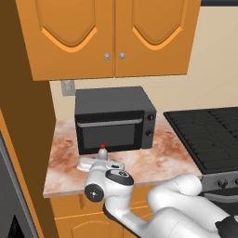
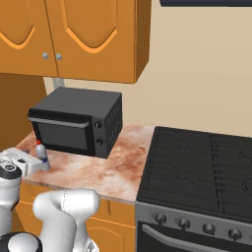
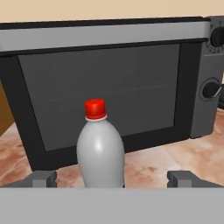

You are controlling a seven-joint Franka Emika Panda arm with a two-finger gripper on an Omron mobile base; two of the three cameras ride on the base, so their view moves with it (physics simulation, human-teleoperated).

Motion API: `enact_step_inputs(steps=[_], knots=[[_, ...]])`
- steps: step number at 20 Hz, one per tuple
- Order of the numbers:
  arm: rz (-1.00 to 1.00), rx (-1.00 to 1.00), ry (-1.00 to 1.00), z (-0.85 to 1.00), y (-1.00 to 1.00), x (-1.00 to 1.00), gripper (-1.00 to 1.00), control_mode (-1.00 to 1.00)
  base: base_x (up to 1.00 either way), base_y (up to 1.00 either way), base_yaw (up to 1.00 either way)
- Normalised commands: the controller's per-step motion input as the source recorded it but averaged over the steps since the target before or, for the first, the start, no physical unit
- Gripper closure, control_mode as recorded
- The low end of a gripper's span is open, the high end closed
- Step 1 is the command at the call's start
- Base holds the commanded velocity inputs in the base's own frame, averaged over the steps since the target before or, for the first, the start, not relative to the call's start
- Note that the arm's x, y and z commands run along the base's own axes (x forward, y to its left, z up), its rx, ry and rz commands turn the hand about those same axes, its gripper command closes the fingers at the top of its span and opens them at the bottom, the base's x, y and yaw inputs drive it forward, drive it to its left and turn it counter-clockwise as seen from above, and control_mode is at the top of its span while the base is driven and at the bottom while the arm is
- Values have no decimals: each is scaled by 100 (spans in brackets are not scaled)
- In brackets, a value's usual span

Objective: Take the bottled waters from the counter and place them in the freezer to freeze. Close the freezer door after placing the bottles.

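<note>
Gripper wide, facing the red-capped bottle, nothing held. Risk: closing off-centre tips it against the microwave just behind.

The red-capped bottle stands upright on the counter, just in front of the microwave, before the left part of its glass door. Its body is opaque and looks pale grey, with a rounded shoulder and a narrow neck under the small red cap. It reaches more than half of the microwave's height. In the right base view this bottle is near the front left corner of the microwave. The counter is a reddish-pink marbled slab with a pale edge, and the microwave sits at its back, against the wall.
</note>
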Motion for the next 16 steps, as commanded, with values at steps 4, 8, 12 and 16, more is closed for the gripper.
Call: enact_step_inputs(steps=[4, 8, 12, 16], knots=[[0, 0, 0, 0, 24, 21, -100, -100, 0, 0, 0], [-1, 0, 0, 0, 9, 16, -100, -100, 0, 0, 0], [-3, 0, 0, -7, -1, 2, -100, -100, 0, 0, 0], [-7, 0, 0, -7, -8, 0, -100, -100, 0, 0, 0]])
